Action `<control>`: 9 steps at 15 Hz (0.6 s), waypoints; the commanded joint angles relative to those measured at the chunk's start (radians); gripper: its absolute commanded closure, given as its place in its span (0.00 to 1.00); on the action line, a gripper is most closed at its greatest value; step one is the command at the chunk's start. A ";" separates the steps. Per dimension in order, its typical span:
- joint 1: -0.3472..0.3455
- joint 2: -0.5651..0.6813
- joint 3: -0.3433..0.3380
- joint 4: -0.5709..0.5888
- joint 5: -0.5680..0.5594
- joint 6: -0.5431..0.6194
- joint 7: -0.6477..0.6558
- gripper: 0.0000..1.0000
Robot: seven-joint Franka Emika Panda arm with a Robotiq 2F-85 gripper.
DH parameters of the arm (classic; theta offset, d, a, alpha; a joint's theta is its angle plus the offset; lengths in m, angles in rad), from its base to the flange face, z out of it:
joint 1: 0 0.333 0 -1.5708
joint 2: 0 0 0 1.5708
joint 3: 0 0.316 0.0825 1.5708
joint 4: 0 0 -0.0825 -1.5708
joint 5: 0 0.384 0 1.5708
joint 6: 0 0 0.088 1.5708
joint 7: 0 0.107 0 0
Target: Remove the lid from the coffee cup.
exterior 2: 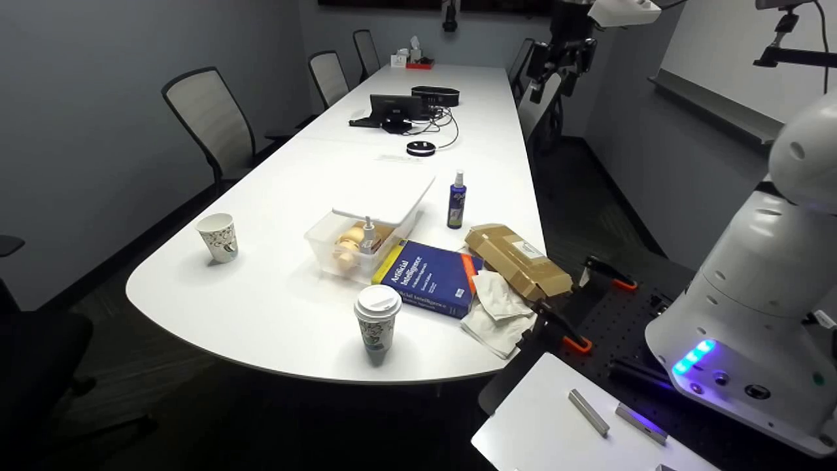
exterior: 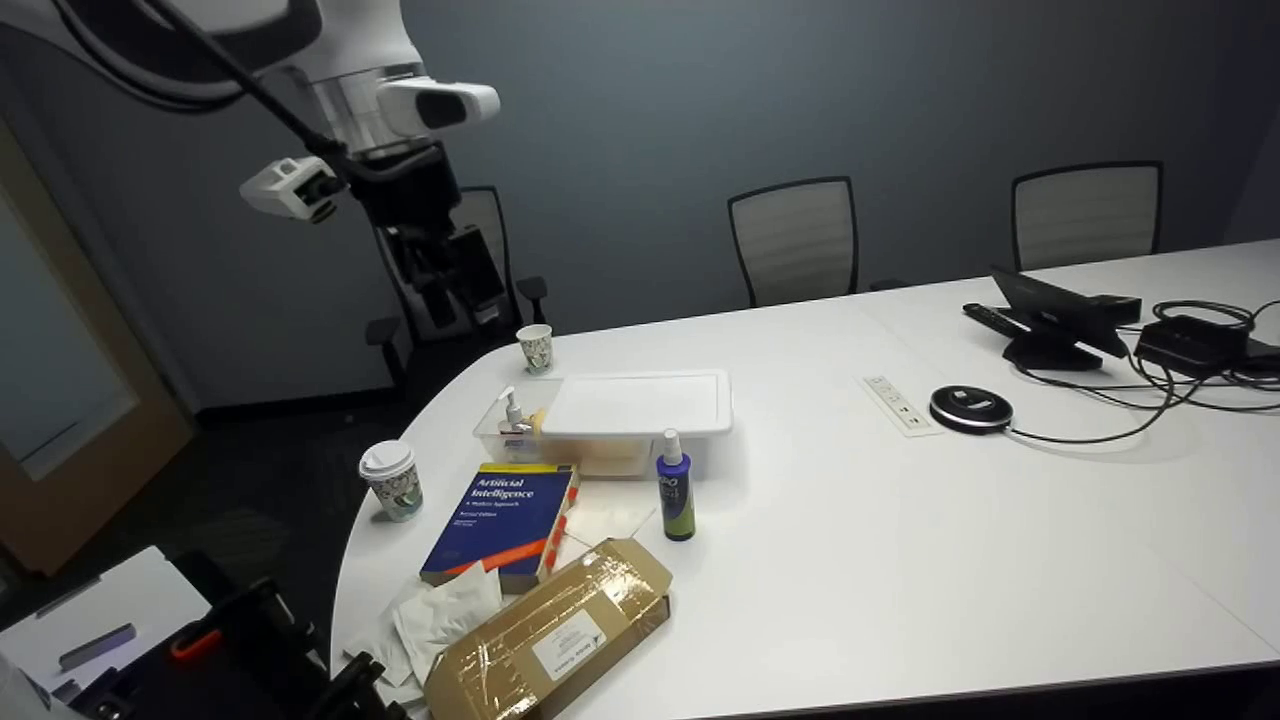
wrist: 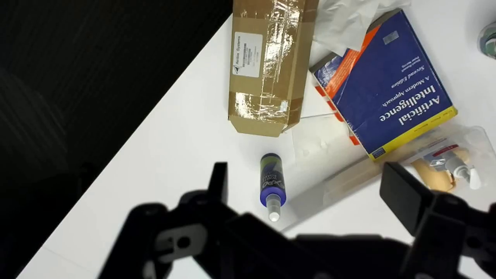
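The coffee cup [exterior: 400, 495] is a short white paper cup with a leafy print. It stands upright near the rounded table edge, beside the blue book. A white lid [exterior: 386, 458] sits on its rim. The cup [exterior 2: 377, 332] and its lid [exterior 2: 378, 301] also show in an exterior view. In the wrist view only a piece of the cup [wrist: 489, 42] shows at the right edge; its lid is out of view there. My gripper [wrist: 306, 180] is open and empty, high above the table and away from the cup. It shows in both exterior views [exterior: 467, 305] [exterior 2: 553, 90].
A blue book [exterior 2: 428, 275], a clear bin [exterior 2: 333, 248] with a white lid, a spray bottle [exterior: 676, 490], a cardboard box [exterior: 560, 635] and napkins [exterior: 450, 610] lie near the cup. A lidless paper cup [exterior 2: 219, 237] stands farther along the edge.
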 commanded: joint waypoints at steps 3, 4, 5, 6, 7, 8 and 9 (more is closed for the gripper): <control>0.003 0.094 0.094 0.004 0.085 0.124 0.304 0.00; 0.008 0.119 0.121 0.008 0.111 0.145 0.378 0.00; 0.011 0.150 0.155 0.007 0.126 0.189 0.461 0.00; -0.017 0.180 0.211 0.008 0.125 0.234 0.540 0.00; -0.018 0.216 0.254 0.013 0.115 0.271 0.623 0.00; 0.009 0.249 0.271 0.023 0.096 0.285 0.706 0.00; 0.019 0.289 0.302 0.030 0.086 0.309 0.782 0.00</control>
